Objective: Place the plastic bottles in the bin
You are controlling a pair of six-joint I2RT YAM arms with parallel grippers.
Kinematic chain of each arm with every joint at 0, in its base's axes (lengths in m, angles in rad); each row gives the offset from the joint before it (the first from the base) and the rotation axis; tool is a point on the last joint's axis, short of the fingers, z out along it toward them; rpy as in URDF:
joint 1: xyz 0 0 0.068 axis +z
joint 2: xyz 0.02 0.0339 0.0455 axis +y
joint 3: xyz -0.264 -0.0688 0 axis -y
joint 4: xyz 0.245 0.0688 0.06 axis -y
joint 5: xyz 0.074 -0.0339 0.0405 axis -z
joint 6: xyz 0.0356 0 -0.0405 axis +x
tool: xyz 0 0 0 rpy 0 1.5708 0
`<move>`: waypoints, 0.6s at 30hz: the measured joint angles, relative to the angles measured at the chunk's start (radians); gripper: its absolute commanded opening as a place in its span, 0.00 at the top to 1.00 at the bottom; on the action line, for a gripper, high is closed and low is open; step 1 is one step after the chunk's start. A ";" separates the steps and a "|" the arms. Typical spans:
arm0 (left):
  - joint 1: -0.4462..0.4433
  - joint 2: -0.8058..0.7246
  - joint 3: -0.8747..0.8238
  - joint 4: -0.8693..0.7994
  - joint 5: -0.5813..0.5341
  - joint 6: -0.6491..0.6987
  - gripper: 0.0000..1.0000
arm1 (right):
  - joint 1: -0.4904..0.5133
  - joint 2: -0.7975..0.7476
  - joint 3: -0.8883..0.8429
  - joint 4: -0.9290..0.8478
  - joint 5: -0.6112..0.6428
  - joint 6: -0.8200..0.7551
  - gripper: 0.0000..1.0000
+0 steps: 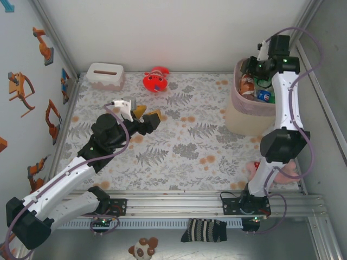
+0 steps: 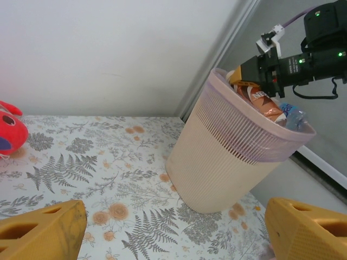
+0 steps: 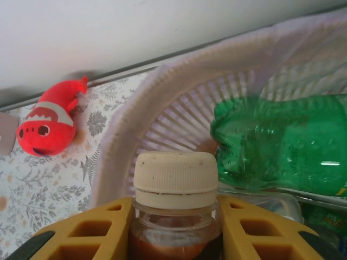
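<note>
Even, diffuse light fills all three views, bright on the plain white back wall [image 1: 179, 32] and leaving only faint, soft shadows on the floral-patterned bench [image 1: 184, 146]. In the left wrist view the near yellow jaws look soft, and in the right wrist view a small glint sits on the crumpled green plastic bottle [image 3: 282, 146].

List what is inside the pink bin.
The bin holds a green bottle and a blue-labelled bottle near the top. The right gripper holds a cream-capped brown bottle just inside the rim. Whatever lies beneath the top layer is covered.
</note>
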 measured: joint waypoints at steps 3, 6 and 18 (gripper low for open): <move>0.000 0.000 0.000 0.000 0.000 0.000 0.15 | 0.000 0.001 -0.013 0.013 -0.004 0.000 0.64; 0.000 0.000 0.000 0.000 0.000 0.000 0.15 | 0.000 0.005 -0.023 0.021 -0.004 0.000 0.64; 0.000 0.000 0.000 0.000 0.000 0.000 0.15 | 0.004 0.013 -0.077 0.072 0.026 0.012 0.62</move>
